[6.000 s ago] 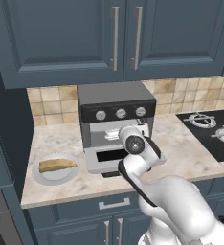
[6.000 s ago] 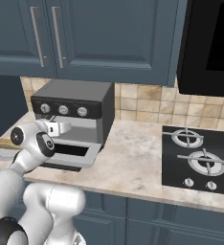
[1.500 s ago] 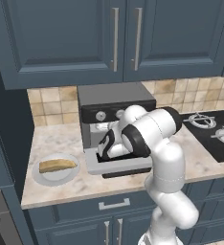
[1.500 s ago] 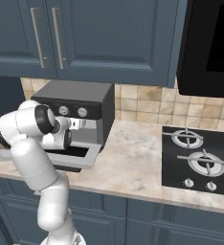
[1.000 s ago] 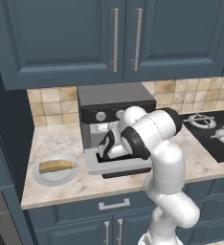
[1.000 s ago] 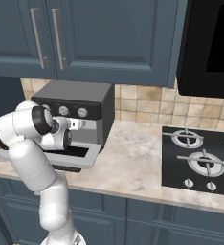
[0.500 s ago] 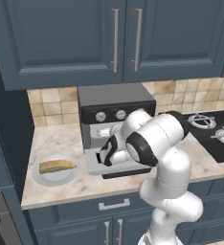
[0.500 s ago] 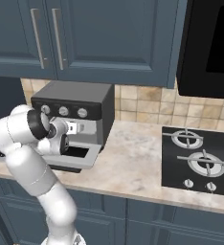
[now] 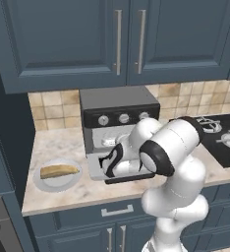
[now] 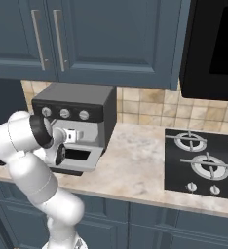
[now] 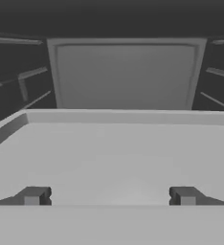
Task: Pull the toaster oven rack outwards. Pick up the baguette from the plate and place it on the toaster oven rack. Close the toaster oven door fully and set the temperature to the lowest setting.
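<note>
The toaster oven (image 9: 118, 104) (image 10: 75, 105) stands at the back of the counter. Its door (image 9: 94, 171) (image 10: 93, 163) is folded down flat in front. My gripper (image 9: 108, 158) (image 11: 109, 197) is low over the door and points into the cavity. It is open, its fingertips (image 11: 34, 196) far apart with nothing between them. The pale grey rack (image 11: 114, 153) stretches ahead of the tips, with the dark cavity's back wall behind it. The baguette (image 9: 59, 170) lies on the plate (image 9: 43, 183) to the oven's left.
A black gas hob (image 9: 224, 141) (image 10: 203, 165) is set into the counter on the right. Dark blue cupboards (image 9: 117, 39) hang above the oven. My bulky white forearm (image 9: 173, 145) sits in front of the oven's right side. Open counter (image 10: 135, 155) lies between oven and hob.
The hand has drawn back a little from the cavity, toward the counter's front. The elbow has swung lower and to the right. The jaws have stayed wide apart.
</note>
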Robot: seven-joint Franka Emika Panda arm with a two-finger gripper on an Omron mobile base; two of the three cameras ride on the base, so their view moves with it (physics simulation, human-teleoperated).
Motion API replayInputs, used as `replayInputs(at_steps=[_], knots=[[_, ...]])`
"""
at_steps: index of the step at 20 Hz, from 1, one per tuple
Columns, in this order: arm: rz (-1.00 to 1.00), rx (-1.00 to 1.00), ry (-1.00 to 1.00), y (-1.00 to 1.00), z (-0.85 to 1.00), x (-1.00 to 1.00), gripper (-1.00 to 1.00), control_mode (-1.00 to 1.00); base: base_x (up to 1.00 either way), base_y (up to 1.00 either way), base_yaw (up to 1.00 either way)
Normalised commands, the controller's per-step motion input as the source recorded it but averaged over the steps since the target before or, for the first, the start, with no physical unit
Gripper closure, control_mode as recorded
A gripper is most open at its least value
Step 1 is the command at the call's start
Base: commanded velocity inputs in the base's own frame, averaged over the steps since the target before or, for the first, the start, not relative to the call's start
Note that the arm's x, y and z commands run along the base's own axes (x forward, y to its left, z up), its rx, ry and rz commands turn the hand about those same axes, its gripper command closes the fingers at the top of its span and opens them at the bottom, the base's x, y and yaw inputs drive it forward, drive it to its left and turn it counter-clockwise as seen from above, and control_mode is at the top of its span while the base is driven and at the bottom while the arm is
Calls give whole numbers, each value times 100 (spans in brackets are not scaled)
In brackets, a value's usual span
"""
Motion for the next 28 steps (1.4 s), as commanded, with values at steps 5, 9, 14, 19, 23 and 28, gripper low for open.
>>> replayInputs(at_steps=[5,9,14,19,23,28], knots=[[0,-18,77,5,-100,-100,-100,-100,0,0,0],[2,-21,82,11,-100,-100,-100,-100,0,0,0],[3,-24,87,12,-91,-100,-100,-100,0,0,0],[5,-27,91,14,-78,-100,-100,-100,0,0,0],[7,-30,93,14,-69,-100,-100,-100,0,0,0],[10,-33,95,18,-59,-100,-100,-100,0,0,0]])
